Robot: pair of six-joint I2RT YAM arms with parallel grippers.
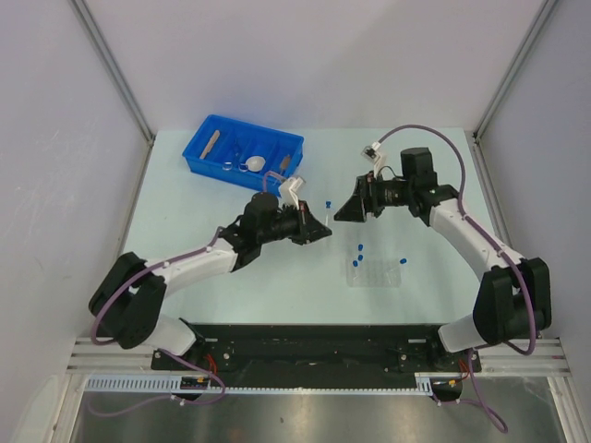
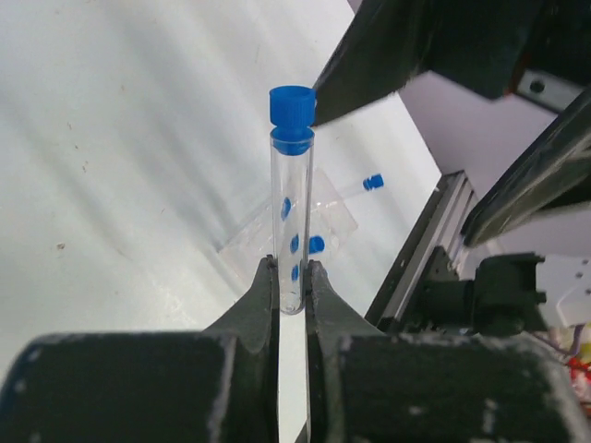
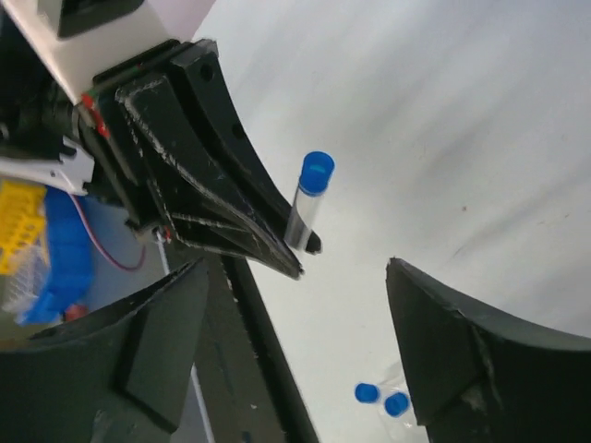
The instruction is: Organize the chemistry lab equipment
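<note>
At left wrist, tube (image 2: pixel 292 221) pinched, rack (image 2: pixel 332 210) behind

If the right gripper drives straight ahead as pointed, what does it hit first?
Most likely the blue-capped tube pinched in the left gripper: it sits dead ahead of the right gripper, in line with its open jaws. Depth is unclear.

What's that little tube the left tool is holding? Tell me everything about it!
The tube is thin and see-through, with a rounded bottom and a blue cap closed on top. The left tool pinches its bottom end between both fingers, so it stands upright, cap at the top, held up in the air.
</note>
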